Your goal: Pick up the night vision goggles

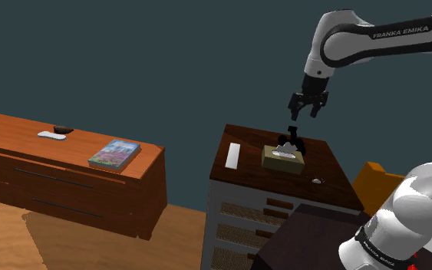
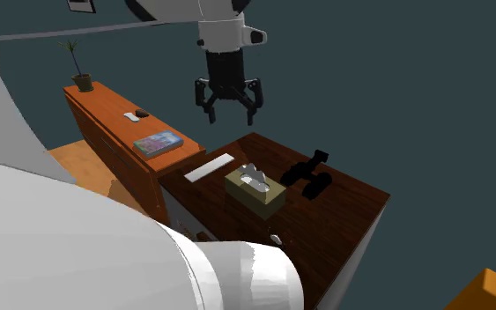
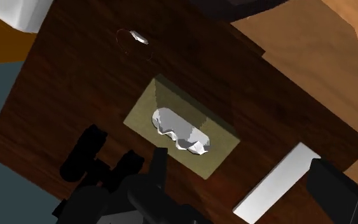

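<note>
night vision goggles (image 1: 291, 140) are black, sitting on the dark wood table (image 1: 256, 175) at its far edge in the shoulder view, just beside the olive tissue box (image 1: 283, 157). tool (image 1: 308, 107) hangs in the air above the goggles, well apart from them, fingers spread wide, nothing between them, touching nothing. white flat strip (image 1: 233, 155) lies on the other side of the tissue box; small white object (image 1: 316, 180) lies nearer the stand
</note>
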